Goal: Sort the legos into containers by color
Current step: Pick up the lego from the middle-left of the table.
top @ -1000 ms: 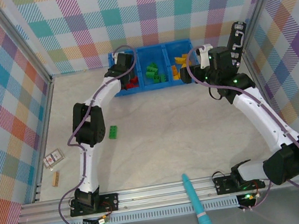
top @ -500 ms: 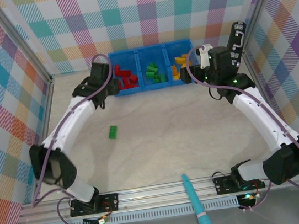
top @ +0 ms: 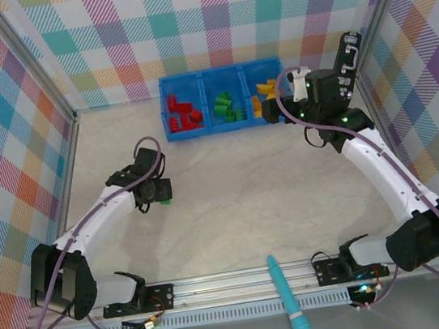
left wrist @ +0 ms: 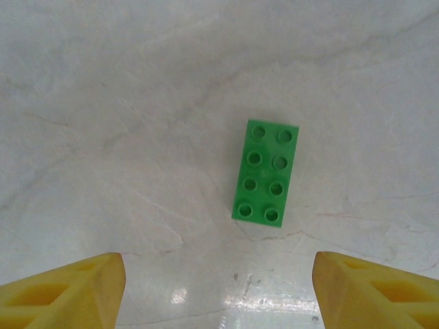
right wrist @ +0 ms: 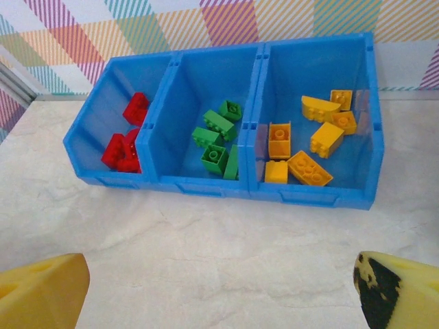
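Back from the bin (top: 222, 126), folded low, left gripper (left wrist: 218, 262) gapes, apparently above green lego (left wrist: 266, 173).

worktop (top: 250, 209): pale marble-look, faint veining, one small glare spot. walls (top: 207, 19): pastel plaid panels on far, left and right sides. aluminium rail (top: 228, 282) runs along near edge. light even, diffuse, shadows soft.

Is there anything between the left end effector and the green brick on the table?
No. In the left wrist view, bare table is all that lies between the open left end effector and the green brick.
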You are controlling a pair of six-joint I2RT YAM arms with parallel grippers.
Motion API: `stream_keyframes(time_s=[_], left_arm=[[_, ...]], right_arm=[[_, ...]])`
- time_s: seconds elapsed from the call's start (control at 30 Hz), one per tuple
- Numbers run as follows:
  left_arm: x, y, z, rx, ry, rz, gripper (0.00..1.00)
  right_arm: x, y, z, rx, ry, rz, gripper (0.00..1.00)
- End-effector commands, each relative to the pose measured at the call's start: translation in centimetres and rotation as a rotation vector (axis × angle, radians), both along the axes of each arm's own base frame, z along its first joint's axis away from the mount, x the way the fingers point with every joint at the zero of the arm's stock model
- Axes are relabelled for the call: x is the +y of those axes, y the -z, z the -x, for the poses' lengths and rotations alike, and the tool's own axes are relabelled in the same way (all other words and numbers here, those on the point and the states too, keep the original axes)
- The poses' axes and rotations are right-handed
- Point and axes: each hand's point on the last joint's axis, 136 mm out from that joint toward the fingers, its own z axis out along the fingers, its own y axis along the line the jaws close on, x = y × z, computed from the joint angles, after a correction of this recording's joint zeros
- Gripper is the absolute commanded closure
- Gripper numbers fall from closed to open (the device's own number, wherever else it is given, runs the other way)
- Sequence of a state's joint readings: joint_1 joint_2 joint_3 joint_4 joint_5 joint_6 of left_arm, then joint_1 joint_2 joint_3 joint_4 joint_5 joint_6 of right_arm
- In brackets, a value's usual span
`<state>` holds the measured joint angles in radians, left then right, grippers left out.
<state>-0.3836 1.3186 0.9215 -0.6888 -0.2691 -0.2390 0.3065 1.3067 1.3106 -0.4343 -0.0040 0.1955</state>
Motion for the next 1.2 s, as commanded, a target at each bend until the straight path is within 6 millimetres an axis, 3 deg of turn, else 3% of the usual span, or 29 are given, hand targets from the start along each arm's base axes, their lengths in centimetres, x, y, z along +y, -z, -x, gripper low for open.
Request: stream_keyframes(time_s=[0.0, 0.57, 0.9, 0.97, 1.07, 1.17], left_arm=[[-0.8, 1.1, -0.2, -0.009, -0.004, 0.056, 0.28], [-2.3, 7.3, -2.6, 0.116, 0.055, 0.014, 0.28], [-2.4, 9.7, -1.7, 0.245, 0.053, -0.002, 0.29], [-2.6, 9.8, -1.8, 0.25, 0.056, 0.003, 0.33], [-2.5, 10.1, -1.7, 0.265, 0.048, -0.002, 0.54], [-2.6, 10.3, -1.8, 0.274, 0.041, -0.004, 0.63]], right_arm=[[0.7, -0.3, 0.4, 0.004, -0.025, -0.055, 0.01], [1.1, 0.5, 1.1, 0.029, -0.048, -0.069, 0.01], [1.3, 1.3, 0.4, 0.039, -0.049, -0.058, 0.01], [1.3, 1.3, 0.3, 0.037, -0.052, -0.055, 0.01], [1.3, 1.5, 0.1, 0.038, -0.051, -0.049, 0.01], [1.2, 1.5, 0.0, 0.033, -0.046, -0.037, 0.01]])
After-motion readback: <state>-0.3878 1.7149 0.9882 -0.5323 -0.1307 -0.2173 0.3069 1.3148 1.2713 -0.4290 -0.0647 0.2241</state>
